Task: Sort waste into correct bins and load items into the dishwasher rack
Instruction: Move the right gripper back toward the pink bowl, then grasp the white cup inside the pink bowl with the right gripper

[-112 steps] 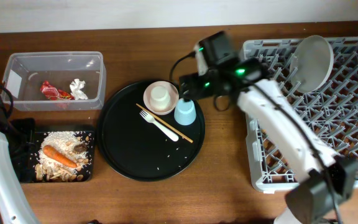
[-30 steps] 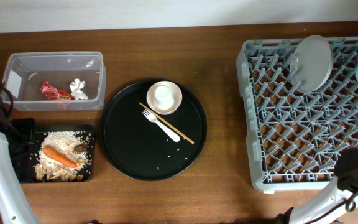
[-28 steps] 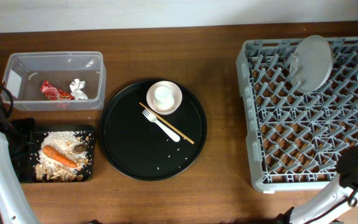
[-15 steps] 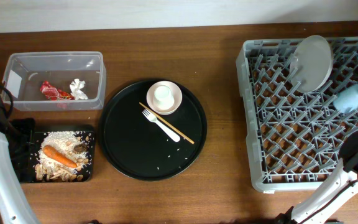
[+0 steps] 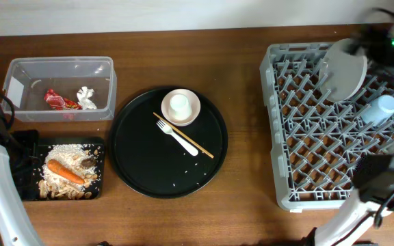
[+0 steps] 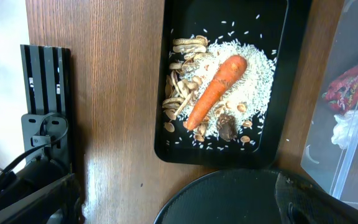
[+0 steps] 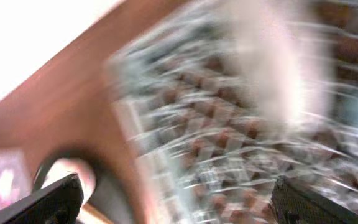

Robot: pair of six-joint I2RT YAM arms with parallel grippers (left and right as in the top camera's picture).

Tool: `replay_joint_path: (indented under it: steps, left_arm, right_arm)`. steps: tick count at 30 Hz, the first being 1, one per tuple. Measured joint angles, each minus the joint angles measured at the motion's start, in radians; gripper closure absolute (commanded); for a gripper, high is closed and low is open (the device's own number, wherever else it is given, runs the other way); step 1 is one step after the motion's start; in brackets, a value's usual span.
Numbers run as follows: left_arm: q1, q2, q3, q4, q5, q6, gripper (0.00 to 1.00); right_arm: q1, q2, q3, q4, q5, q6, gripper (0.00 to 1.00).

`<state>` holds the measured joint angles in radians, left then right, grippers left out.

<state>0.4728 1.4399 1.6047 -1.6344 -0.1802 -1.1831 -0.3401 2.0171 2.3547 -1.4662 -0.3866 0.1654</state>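
The dishwasher rack [image 5: 320,157] holds the grey plate [image 5: 346,68] upright and the light blue cup [image 5: 382,108] on its side at the right. My right gripper [image 5: 390,42] is open and empty above the rack's far right corner. Its wrist view is motion-blurred and shows the rack [image 7: 229,143] between the open jaws [image 7: 179,208]. The cream-pink bowl [image 5: 179,106], white fork [image 5: 176,137] and chopsticks [image 5: 183,135] lie on the round black tray [image 5: 142,171]. My left gripper [image 6: 179,211] is open and empty near the black rectangular tray [image 6: 297,74] with rice [image 6: 253,74], carrot [image 6: 215,91] and dark lump [image 6: 227,127].
The clear tub [image 5: 60,68] at the far left holds the red wrapper [image 5: 59,101] and the white tissue [image 5: 85,97]. The black rectangular tray [image 5: 26,164] sits just in front of it. Bare wood lies between the round tray and the rack.
My right gripper carried the blue cup from the round tray to the rack and let it go. The cup now lies in the rack, and the arm has swung to the far right corner.
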Motion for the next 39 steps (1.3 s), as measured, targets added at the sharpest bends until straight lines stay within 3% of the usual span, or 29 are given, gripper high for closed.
replay_joint_path:
  steps: [8,16,23,39]
  left_arm:
    - [0.0,0.0,0.0,0.0,0.0,0.0,0.01]
    - [0.0,0.0,0.0,0.0,0.0,0.0,0.01]
    - [0.0,0.0,0.0,0.0,0.0,0.0,0.01]
    - [0.0,0.0,0.0,0.0,0.0,0.0,0.01]
  right_arm:
    - [0.577,0.068,0.004,0.049,0.067,-0.117,0.01]
    - [0.871,0.302,0.003,0.217,0.206,-0.032,0.01]
    - [0.962,0.376,0.003,0.267,0.283,0.031,0.01]
    - [0.962,0.455,0.003,0.312,0.364,0.074,0.03]
